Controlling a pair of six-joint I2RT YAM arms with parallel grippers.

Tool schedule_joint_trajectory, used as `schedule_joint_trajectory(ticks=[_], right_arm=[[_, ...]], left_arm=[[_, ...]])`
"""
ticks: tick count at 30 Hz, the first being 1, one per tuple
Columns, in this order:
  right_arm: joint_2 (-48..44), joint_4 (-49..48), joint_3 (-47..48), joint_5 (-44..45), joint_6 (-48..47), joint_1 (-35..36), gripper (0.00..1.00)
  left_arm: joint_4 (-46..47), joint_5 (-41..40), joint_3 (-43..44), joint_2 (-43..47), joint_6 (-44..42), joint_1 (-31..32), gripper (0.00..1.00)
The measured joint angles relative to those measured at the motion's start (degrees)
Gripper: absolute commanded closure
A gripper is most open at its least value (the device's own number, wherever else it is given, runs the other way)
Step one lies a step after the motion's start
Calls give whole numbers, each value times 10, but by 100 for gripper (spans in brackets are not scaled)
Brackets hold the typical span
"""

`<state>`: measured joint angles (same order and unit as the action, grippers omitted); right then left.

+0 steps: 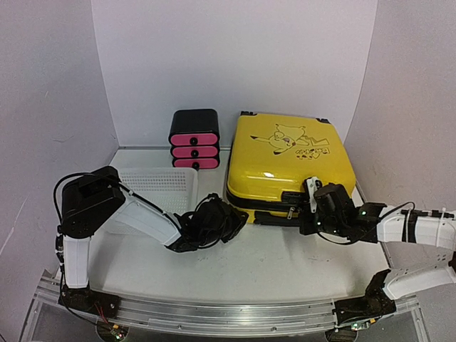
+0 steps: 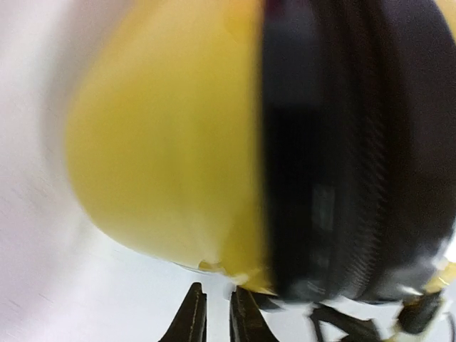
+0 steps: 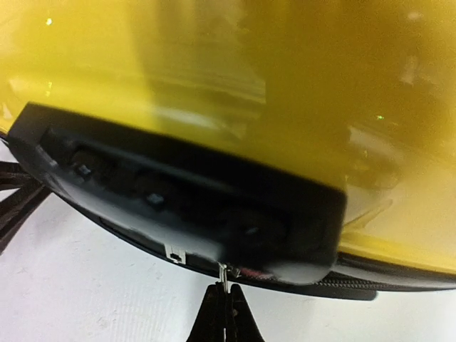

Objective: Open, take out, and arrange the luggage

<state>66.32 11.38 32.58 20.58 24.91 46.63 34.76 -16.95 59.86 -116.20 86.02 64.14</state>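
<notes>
With your right jaws clamped on the zipper pull point(image 3: 225, 272) of the luggage point(image 1: 288, 153), drag it steadily along the band point(image 2: 320, 178). Your left jaws grip nothing.

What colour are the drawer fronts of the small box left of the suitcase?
Pink, on a black drawer box; clearest in the top view.

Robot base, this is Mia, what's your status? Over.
Left gripper slightly open at luggage corner. Right gripper shut on zipper pull. Luggage closed, nothing on top.
</notes>
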Motion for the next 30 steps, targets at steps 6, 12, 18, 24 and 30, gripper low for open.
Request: schedule_joint_trajectory(ticks=[6,12,18,24,30], right_arm=[[21,-14,25,-183,-51,-61,100],[64,-21,67,-221,-51,-55,58],[25,122,89,-178,-4,-47,43],[7,218,97,-115,22,7,42],[67,193,105,2,85,84,51]], left_arm=[[-28,9,-10,11,-110,-23,65],[-33,14,-64,122,-261,-38,40],[-33,60,-110,243,-388,-29,30],[-127,115,-101,285,-491,-29,29],[-232,170,-97,342,-590,-29,25]])
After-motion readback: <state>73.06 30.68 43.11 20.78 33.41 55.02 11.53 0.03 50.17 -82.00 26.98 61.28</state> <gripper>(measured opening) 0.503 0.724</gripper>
